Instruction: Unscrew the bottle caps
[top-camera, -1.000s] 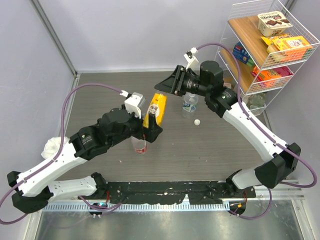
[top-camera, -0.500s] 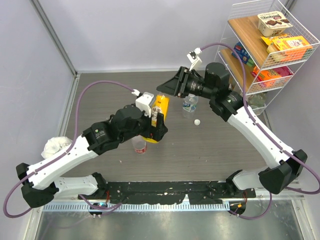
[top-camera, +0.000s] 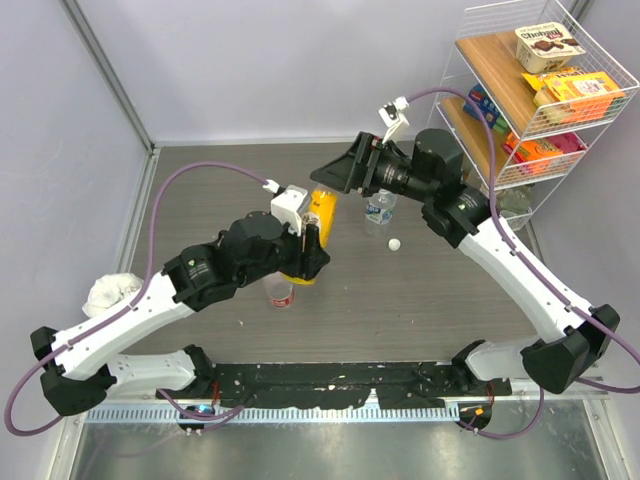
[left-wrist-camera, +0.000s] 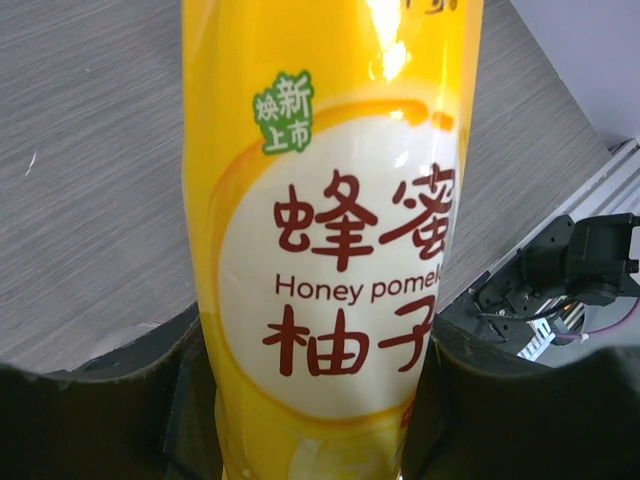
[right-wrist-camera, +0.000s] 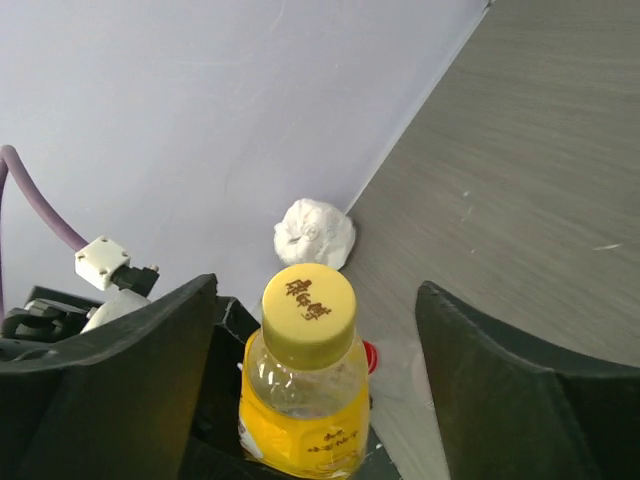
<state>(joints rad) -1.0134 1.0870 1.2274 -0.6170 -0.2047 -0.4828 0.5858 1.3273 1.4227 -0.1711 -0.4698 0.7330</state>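
The yellow-orange plastic bottle (left-wrist-camera: 330, 250) shows "Honey pomel", cut at the edge, red "蜂蜜柚子", and "新上市" on its small green badge (left-wrist-camera: 283, 113).

Place: robot test cell in a lab (not a home)
Rig: left arm (top-camera: 150, 300) and right arm (top-camera: 510, 265) bolted to a metal rail (top-camera: 330, 378) at the surface (top-camera: 420, 300) edge
Surround: blank panel walls (top-camera: 280, 70), aluminium post (top-camera: 110, 75)
Props: wire rack (top-camera: 560, 125) of packaged snacks (top-camera: 580, 88)

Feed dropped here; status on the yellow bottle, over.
Left gripper shut on honey pomelo bottle. Right gripper open, yellow cap between its jaws in wrist view, no contact. Cap on. Nothing in the way.
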